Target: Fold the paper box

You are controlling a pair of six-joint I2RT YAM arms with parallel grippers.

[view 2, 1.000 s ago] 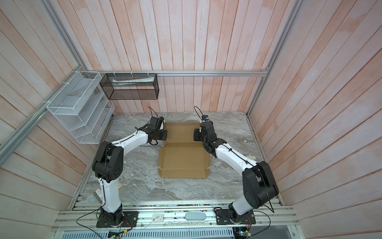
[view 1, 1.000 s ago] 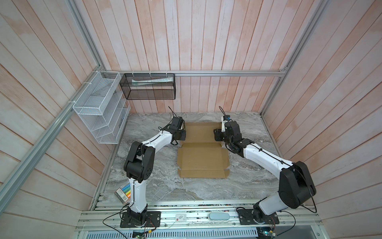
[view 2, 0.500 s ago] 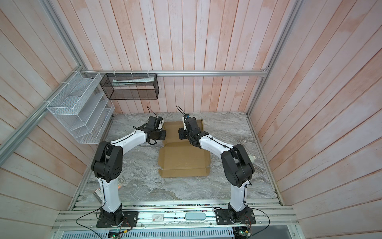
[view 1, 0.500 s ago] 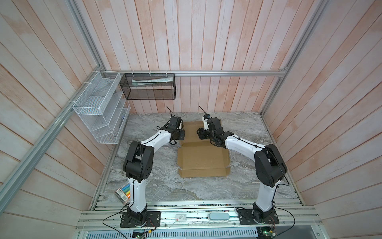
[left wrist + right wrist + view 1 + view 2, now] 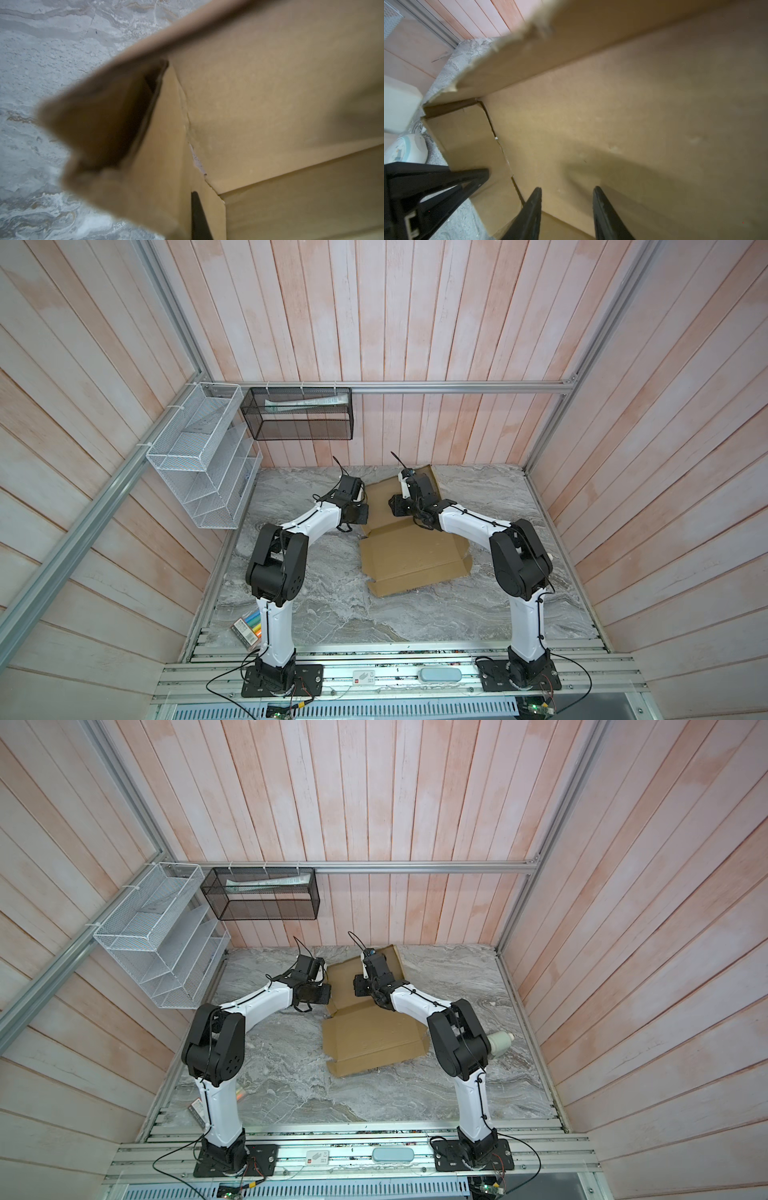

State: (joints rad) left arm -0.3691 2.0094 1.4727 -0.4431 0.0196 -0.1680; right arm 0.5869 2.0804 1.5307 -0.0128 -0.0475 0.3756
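Cardboard is light but springy, so expect the box (image 5: 411, 560) to skid on the smooth table (image 5: 324, 614) and its flaps to swing back unless you press each crease fully home. It is stiff across the panels and weak only at the creases, and it will dent or tear if you pinch it hard at a ragged edge. It lies mid-table and skewed, with its near half flat and its far half between the two arms. On the left, the left gripper (image 5: 362, 512) is closed at the box's left edge. The left wrist view shows one finger (image 5: 197, 216) against a raised side flap (image 5: 116, 128), but you cannot tell whether the flap is actually pinched. Take hold at flap edges close to a crease, one side per arm, and hold the base down with the other. On the right, the right gripper (image 5: 568, 197) has its jaws apart over the inner panel with nothing between them. The box carries no print. The marker pack (image 5: 248, 628) at front left and the tag (image 5: 363, 677) on the front rail are too small to read. The black frame (image 5: 411, 224) beside the right fingers bears a white mark shaped like an E.
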